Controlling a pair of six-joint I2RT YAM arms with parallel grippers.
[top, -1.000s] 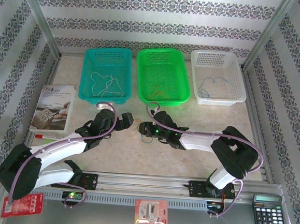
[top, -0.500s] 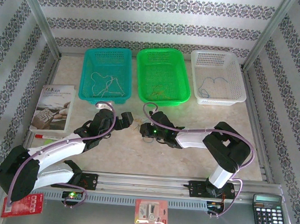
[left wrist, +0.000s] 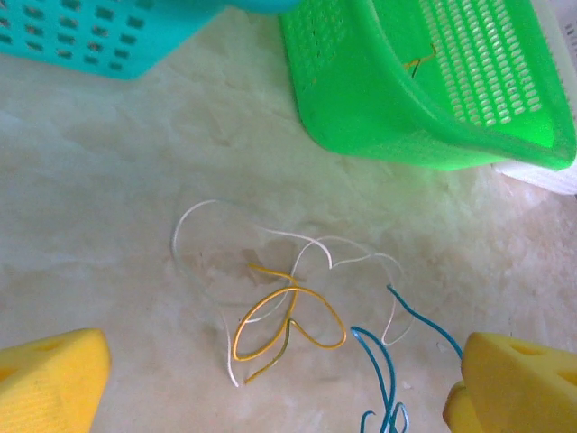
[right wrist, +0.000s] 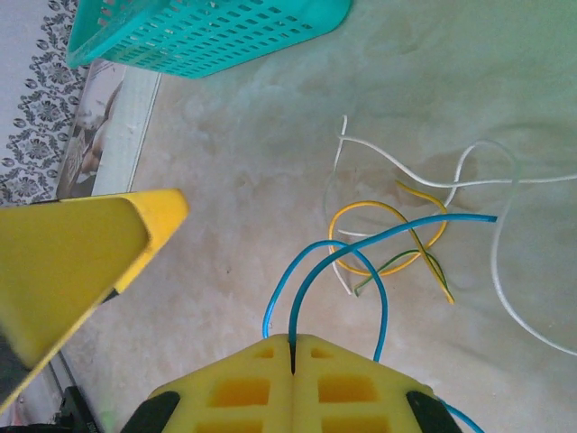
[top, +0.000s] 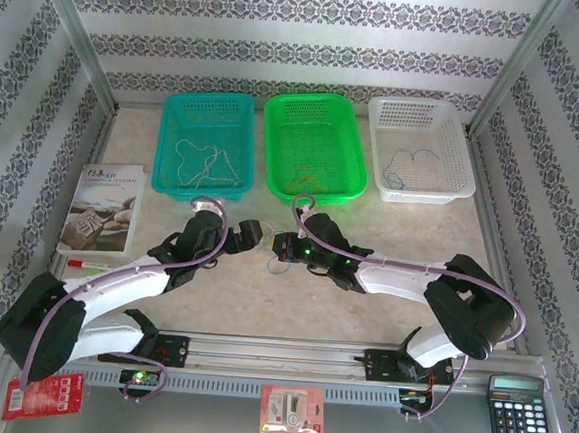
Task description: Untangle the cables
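Near the green basket (left wrist: 379, 126), right claw (right wrist: 291, 356) has now clamped the blue cable (right wrist: 424, 225); left claw (left wrist: 279, 388) gapes.

Bright, even diffuse light w/ v. soft shadows; pics mostly sharp.

Three baskets stand in a row at the far side of the table (top: 263, 295): left basket (top: 210, 97), middle basket (top: 312, 100), right basket (top: 420, 104), with loose cords (top: 205, 162) in each. The tangled cables (left wrist: 288, 316) lie on the table before the middle basket, between left gripper (top: 252, 236) and right gripper (top: 279, 247). A book (top: 105, 207) lies at left; a calculator (top: 518, 410) at near right
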